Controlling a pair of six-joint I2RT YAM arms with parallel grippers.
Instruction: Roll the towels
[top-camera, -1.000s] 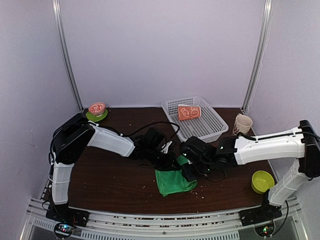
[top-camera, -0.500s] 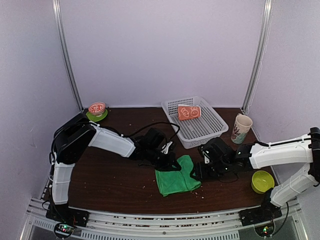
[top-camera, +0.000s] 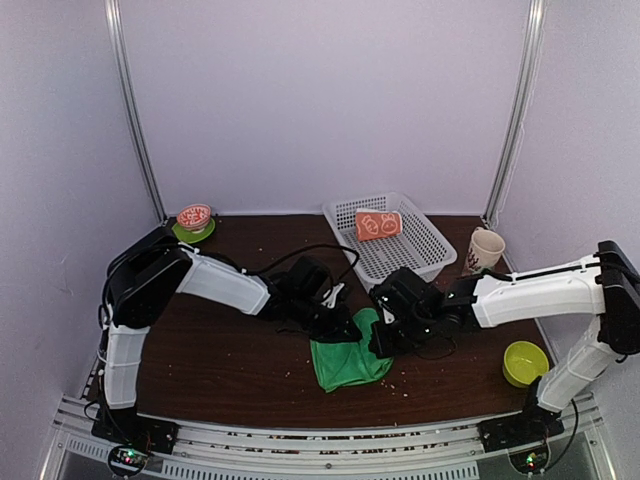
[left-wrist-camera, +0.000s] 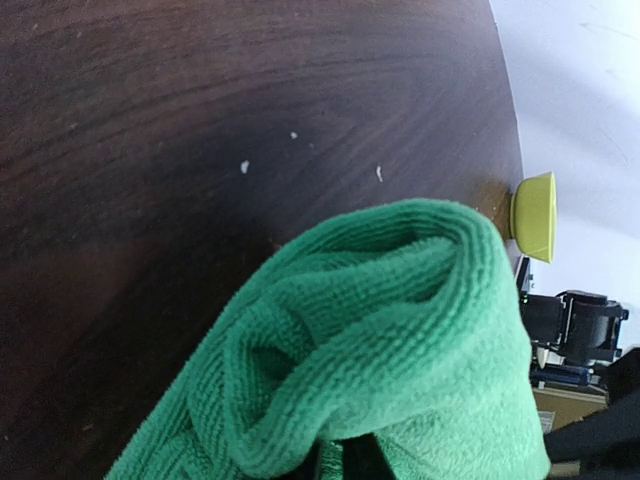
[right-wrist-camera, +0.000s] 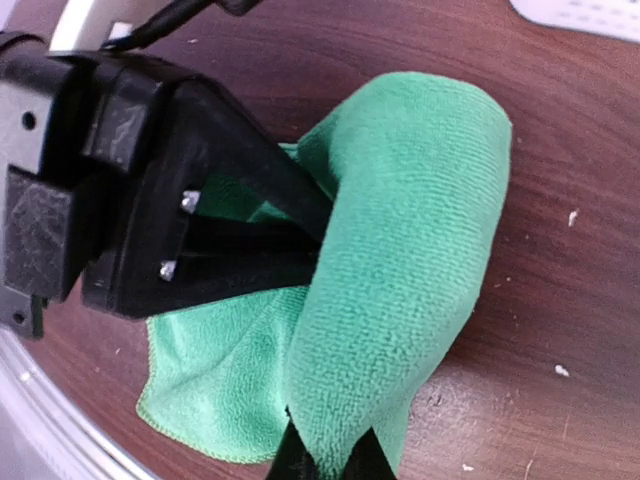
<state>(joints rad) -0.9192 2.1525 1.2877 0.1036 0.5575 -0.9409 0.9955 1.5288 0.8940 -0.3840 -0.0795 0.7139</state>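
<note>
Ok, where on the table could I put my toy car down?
The table is bare at the near left, between the left arm and the green towel, along the back between the small bowl and the white basket, and near right, between towel and yellow bowl. The middle is crowded: the right arm meets the left at the towel.

Green towel: plain bright green, looped terry texture.
Orange towel: white cartoon prints.
Basket: white lattice.
Table: dark brown wood grain, pale specks.
Bowl: yellow-green.
Mug: cream, reddish mark, possibly a print.
Small dish: red and white; saucer: green.
</note>
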